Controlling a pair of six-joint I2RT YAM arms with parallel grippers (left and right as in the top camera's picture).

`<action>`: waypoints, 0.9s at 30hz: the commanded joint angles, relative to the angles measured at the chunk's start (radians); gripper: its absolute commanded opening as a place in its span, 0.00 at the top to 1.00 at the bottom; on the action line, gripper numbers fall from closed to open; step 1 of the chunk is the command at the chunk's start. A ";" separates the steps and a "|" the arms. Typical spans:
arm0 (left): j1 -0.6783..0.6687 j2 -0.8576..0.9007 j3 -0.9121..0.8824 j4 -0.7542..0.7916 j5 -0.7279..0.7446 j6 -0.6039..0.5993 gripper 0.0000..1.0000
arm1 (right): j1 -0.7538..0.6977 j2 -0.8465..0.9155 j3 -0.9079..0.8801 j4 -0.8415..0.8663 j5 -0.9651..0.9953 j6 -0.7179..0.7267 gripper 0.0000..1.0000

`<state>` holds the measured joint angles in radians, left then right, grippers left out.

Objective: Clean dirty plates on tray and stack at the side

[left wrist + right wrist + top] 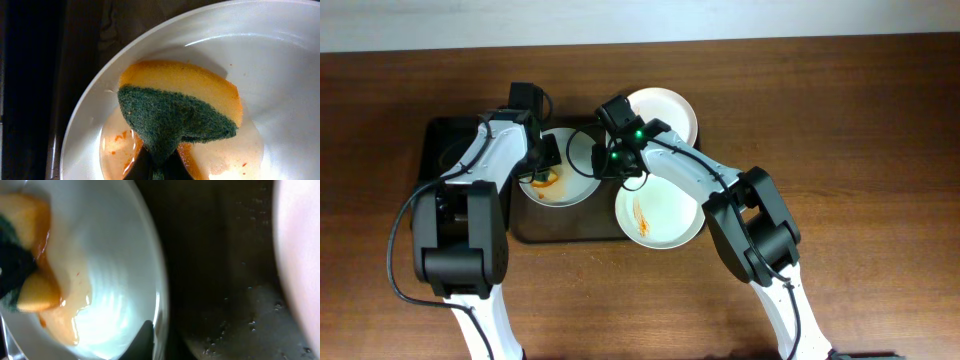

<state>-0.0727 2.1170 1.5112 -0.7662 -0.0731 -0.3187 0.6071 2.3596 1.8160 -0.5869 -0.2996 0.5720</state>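
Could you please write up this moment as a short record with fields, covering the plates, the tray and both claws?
Tray: dark, rectangular, holding at least two plates.
Wiped plate: left on the tray, orange sauce smeared inside.
Sponge: yellow with a green scourer, lying in that sauce.
Left claw: shut on the sponge.
Right claw: at the wiped plate's right rim; grip unclear.
Streaked plate: near right of tray, one orange streak.
Plain plate: at the tray's far right corner, looks clean.
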 commanded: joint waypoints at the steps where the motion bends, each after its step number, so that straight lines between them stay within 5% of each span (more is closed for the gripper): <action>1: 0.003 0.029 -0.011 -0.001 -0.028 -0.018 1.00 | 0.008 0.027 0.000 -0.005 0.023 -0.013 0.96; 3: 0.003 0.029 -0.003 -0.002 -0.015 0.003 1.00 | 0.007 0.027 0.000 -0.004 0.023 -0.013 0.96; 10: 0.046 0.028 0.170 -0.115 0.370 0.235 0.99 | 0.007 0.027 0.000 -0.005 0.011 -0.013 0.96; 21: 0.224 0.024 0.409 -0.344 0.369 0.234 1.00 | -0.013 -0.002 0.003 -0.013 0.013 -0.017 0.96; 27: 0.336 0.024 0.409 -0.377 0.335 0.234 0.99 | 0.005 -0.162 0.005 -0.093 0.307 -0.150 0.96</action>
<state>0.2218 2.1361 1.9022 -1.1378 0.2760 -0.1043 0.5991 2.3169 1.8156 -0.6628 -0.1852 0.5053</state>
